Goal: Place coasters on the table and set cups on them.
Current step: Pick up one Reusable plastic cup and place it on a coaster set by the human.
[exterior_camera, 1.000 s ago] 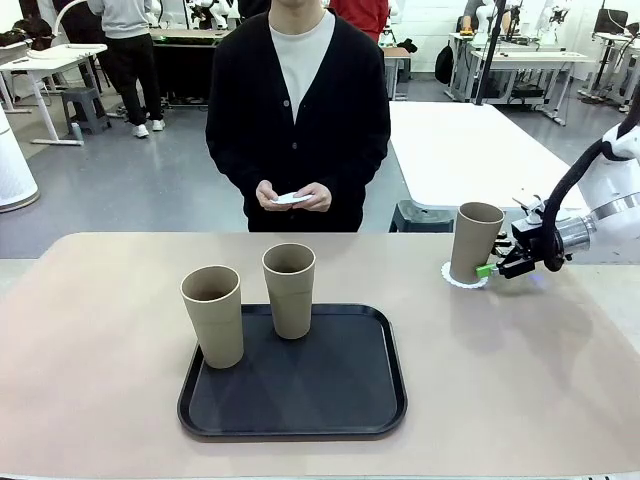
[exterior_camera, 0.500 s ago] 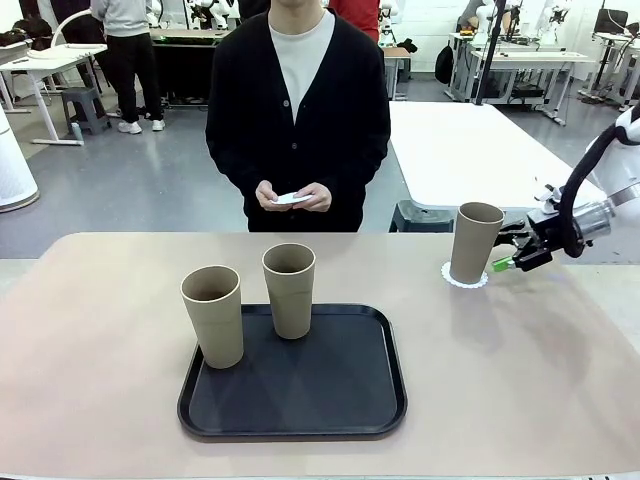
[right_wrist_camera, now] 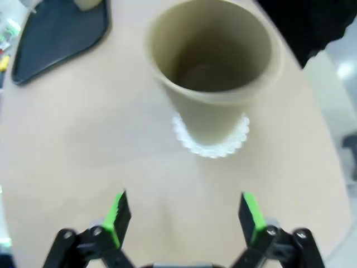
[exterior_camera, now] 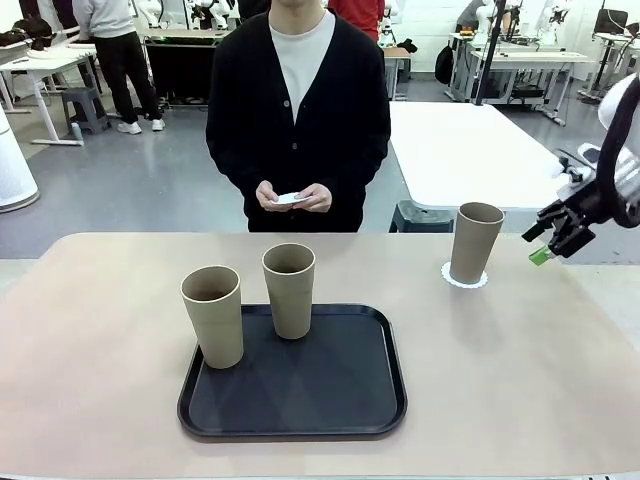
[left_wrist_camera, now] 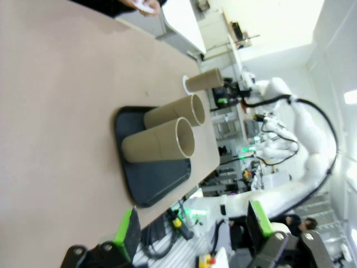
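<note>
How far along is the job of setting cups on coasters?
Done: one cup stands on a coaster on the table. In hand: the person's hands hold a white disc, likely a coaster; the right gripper is open, empty. Left: two cups on the black tray.

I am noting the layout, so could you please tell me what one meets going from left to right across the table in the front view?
left cup → middle cup → right cup → right gripper, its jaws open.
</note>
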Motion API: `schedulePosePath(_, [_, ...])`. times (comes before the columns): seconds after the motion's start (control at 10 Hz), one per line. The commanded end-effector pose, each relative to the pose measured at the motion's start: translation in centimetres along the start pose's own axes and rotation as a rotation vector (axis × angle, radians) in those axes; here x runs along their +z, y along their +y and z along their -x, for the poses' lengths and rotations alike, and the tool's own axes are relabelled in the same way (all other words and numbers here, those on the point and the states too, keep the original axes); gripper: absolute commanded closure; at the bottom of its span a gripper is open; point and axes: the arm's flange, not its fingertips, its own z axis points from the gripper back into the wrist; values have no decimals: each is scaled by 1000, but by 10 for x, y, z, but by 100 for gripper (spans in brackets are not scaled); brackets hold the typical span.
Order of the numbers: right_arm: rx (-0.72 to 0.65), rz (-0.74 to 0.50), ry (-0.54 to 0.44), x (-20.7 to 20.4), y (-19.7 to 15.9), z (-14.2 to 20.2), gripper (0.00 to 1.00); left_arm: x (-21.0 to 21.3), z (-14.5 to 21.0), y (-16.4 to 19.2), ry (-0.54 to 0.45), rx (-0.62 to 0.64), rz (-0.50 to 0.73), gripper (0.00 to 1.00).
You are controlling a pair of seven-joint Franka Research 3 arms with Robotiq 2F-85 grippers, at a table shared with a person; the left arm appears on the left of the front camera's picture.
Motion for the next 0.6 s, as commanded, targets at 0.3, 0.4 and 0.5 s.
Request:
schedulePosePath(0.3, [-157,216,386,16,97,-102,0,2,0,0,-6,-7,9,0])
schedulePosePath(0.4, [-175,258,408,20,108,-118,0,2,0,0,-6,-7,9,0])
schedulePosePath(0.5, [-211,296,425,29,122,-132,0,2,0,0,-6,-7,9,0])
